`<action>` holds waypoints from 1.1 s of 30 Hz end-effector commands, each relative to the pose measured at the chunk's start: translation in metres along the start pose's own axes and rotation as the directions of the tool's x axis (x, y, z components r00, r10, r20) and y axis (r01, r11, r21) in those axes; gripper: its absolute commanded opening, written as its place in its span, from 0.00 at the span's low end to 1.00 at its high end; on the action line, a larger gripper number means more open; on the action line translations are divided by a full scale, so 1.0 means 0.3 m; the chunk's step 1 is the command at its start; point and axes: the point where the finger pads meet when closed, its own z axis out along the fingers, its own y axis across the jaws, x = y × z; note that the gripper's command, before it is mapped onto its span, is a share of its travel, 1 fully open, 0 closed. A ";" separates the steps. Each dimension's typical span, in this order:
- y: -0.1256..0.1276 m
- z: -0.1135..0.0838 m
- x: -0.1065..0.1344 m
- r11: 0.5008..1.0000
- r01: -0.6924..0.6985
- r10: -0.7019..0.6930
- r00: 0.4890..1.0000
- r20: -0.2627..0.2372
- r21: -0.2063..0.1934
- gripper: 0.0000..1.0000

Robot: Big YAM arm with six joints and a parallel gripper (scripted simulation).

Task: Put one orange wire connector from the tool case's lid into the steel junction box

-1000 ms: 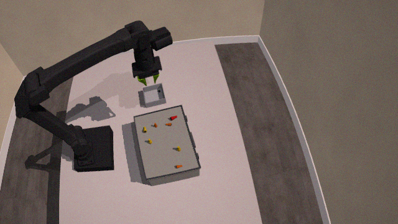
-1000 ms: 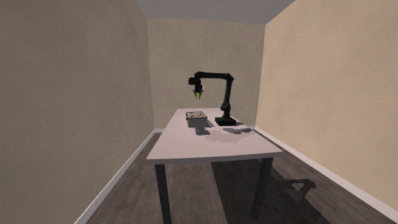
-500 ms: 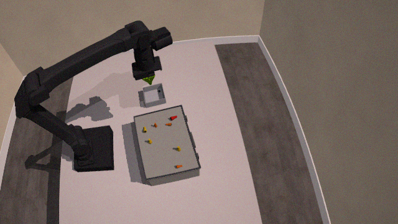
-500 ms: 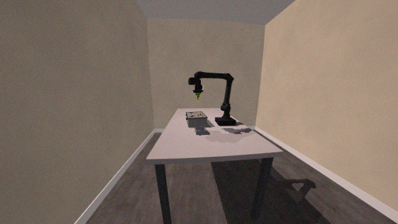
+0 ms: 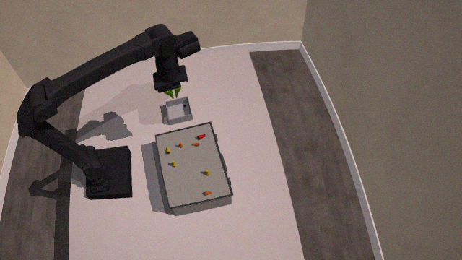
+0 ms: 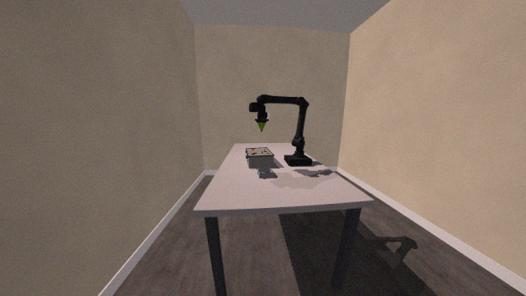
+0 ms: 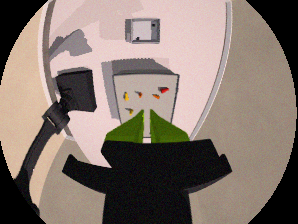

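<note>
Place: bare test room
Evidence: plain beige walls; wood floor; lone table; arm at its side edge
</note>
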 end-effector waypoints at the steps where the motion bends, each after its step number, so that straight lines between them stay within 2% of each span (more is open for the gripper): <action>1: -0.014 0.043 0.017 1.000 -0.025 0.025 1.000 -0.004 -0.016 0.25; 8: -0.076 0.116 0.151 0.958 -0.288 0.288 0.958 -0.007 -0.015 0.25; 14: -0.114 0.178 0.271 0.872 -0.490 0.490 0.872 -0.010 -0.013 0.25; 16: -0.114 0.178 0.271 0.872 -0.490 0.490 0.872 -0.010 -0.013 0.25; 17: -0.126 0.204 0.322 0.823 -0.567 0.567 0.823 -0.011 -0.013 0.25; 23: -0.143 0.258 0.432 0.702 -0.713 0.712 0.702 -0.013 -0.011 0.25; 31: -0.149 0.337 0.594 0.483 -0.876 0.876 0.483 -0.017 -0.007 0.25; 33: -0.149 0.337 0.594 0.483 -0.876 0.876 0.483 -0.017 -0.007 0.25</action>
